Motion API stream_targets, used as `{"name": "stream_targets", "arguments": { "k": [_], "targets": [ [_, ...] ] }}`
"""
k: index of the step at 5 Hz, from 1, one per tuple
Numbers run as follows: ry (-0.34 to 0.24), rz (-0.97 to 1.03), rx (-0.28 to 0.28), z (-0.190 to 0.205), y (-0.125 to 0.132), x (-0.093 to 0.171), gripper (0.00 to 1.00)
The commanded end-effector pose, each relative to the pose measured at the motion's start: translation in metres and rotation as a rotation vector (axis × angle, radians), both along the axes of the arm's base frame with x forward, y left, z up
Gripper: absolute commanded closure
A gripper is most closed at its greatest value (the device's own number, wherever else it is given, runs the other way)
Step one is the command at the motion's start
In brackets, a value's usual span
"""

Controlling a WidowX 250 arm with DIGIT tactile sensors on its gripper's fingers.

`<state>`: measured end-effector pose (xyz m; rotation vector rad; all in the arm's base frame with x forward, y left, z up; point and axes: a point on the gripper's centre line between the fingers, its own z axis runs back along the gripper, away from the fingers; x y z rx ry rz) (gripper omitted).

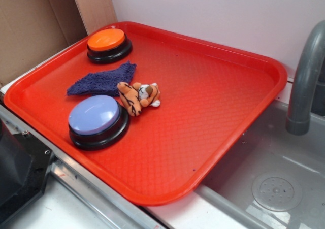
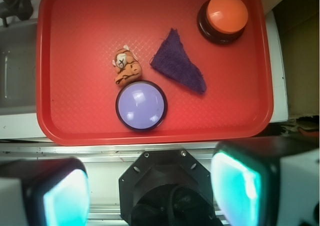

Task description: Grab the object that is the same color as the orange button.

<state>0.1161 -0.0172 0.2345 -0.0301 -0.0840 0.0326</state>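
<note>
A small orange plush tiger [image 1: 138, 96] with dark stripes lies on the red tray [image 1: 213, 112], to the right of the dark blue cloth and the lavender button. It also shows in the wrist view [image 2: 126, 67]. The orange button [image 1: 107, 44] on a black base stands at the tray's far left corner, and it is at the upper right in the wrist view [image 2: 226, 15]. My gripper [image 2: 150, 191] hangs high above the tray's near edge, open and empty, its fingertips [image 2: 65, 196] wide apart. It is out of the exterior view.
A lavender-blue button [image 1: 96, 120] stands at the tray's near left, touching the tiger. A dark blue fuzzy cloth [image 1: 104, 80] lies between the buttons. A grey faucet [image 1: 304, 82] and a metal sink [image 1: 274, 183] are at the right. Cardboard [image 1: 30, 31] stands behind.
</note>
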Motion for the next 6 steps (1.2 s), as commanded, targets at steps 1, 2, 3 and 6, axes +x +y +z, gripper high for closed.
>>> {"name": "stream_targets", "arguments": {
  "k": [1, 2, 3, 6],
  "targets": [
    [0.0, 0.0, 0.0, 0.0, 0.0, 0.0, 0.0],
    [-0.049, 0.013, -0.002, -0.029, -0.003, 0.015, 0.0],
    [-0.053, -0.059, 0.016, -0.061, -0.009, 0.033, 0.0],
    [-0.168, -0.129, 0.054, -0.159, -0.029, 0.095, 0.0]
  ]
}}
